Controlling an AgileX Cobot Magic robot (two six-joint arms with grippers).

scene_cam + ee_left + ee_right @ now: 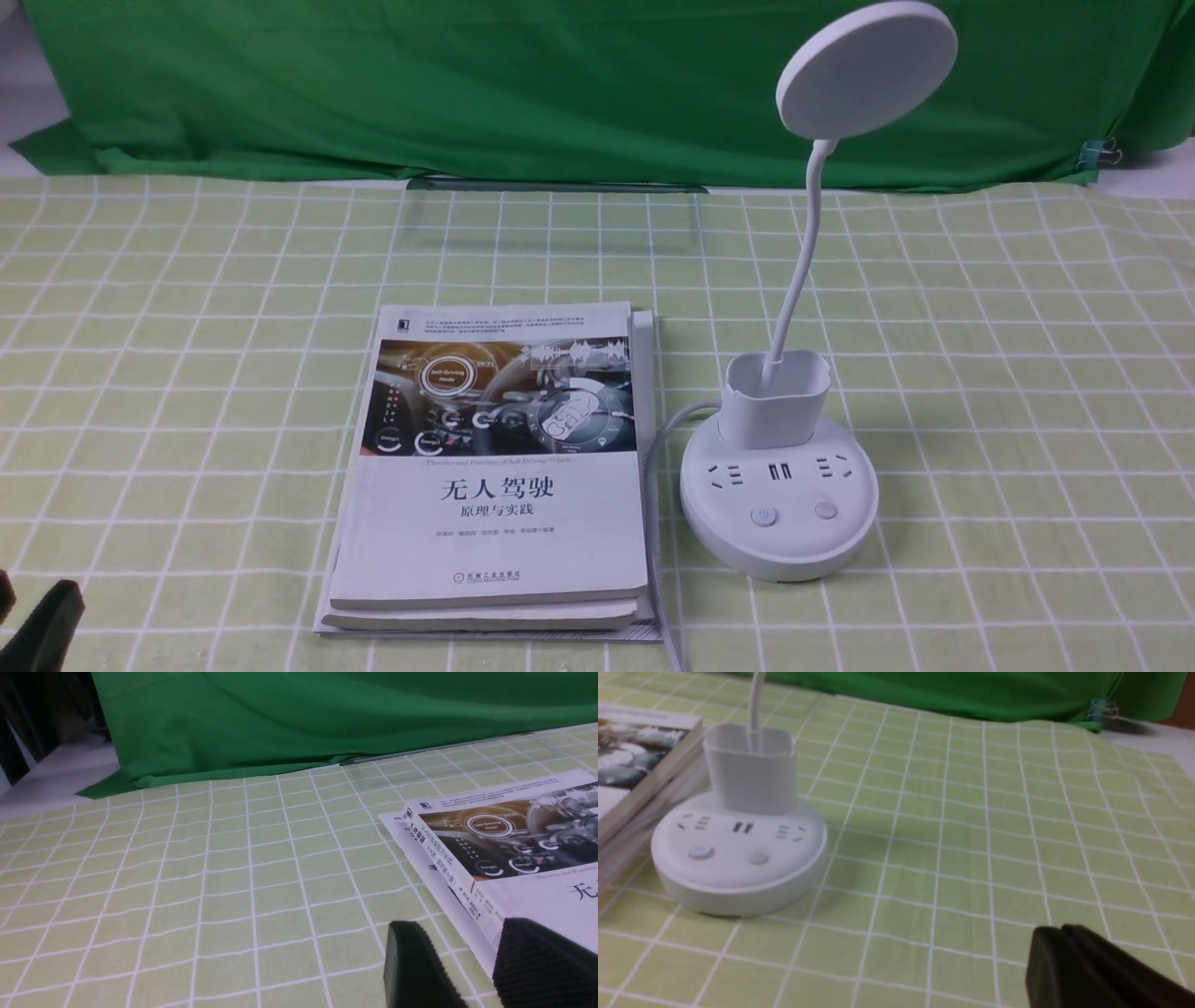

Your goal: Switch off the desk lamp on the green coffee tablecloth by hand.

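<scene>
The white desk lamp stands right of centre on the green coffee tablecloth (1027, 373). Its round disc head (866, 70) is up high on a thin bent neck that rises from a cup-shaped holder (777, 399). The round base (780, 546) has sockets and two buttons (764, 516). In the right wrist view the base (738, 877) is ahead and apart from my right gripper (1057, 933), which is shut and empty over the cloth. The left button (700, 851) shows a faint blue glow. My left gripper (460, 926) is open and empty, raised above the table, left of the books.
A stack of books (504, 467) lies just left of the lamp base, and the lamp's white cord (658, 448) runs between them. A dark green backdrop cloth (560, 84) hangs behind the table. A binder clip (1100, 154) holds it at the far right.
</scene>
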